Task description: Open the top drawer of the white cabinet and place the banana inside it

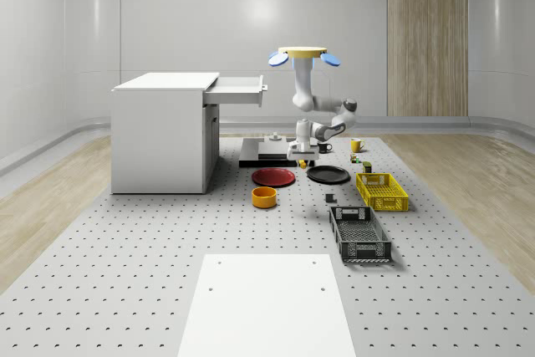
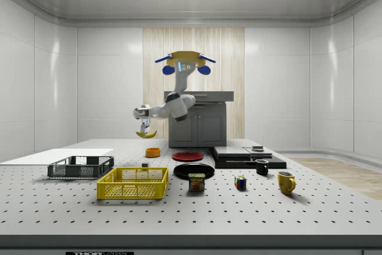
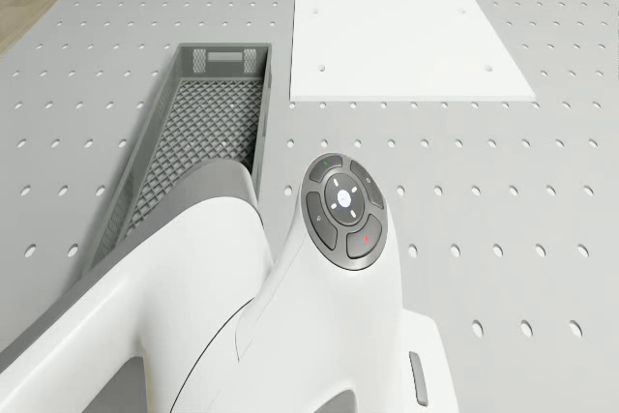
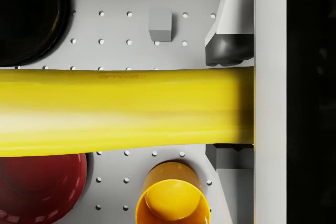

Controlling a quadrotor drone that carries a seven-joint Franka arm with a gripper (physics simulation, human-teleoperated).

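Note:
The white cabinet [image 1: 160, 131] stands at the whole-scene view's left, its top drawer [image 1: 239, 89] pulled out. The drone [image 1: 303, 54] hovers to the right of the drawer, above the plates. Its arm bends down to the gripper [image 1: 301, 155], which is shut on the yellow banana [image 2: 145, 133] and holds it clear of the table. In the wrist view the banana [image 4: 126, 111] lies crosswise between the two fingers [image 4: 230, 48], with the gripper [image 4: 231, 103] closed on it. The banana hangs lower than the drawer.
Under the gripper lie a red plate [image 1: 274, 176], a black plate [image 1: 328, 175] and an orange bowl [image 1: 264, 197]. A black slab [image 1: 266, 153] sits behind them. A yellow crate [image 1: 382, 191], a grey crate [image 1: 359, 234] and a white panel [image 1: 263, 307] lie nearer the front.

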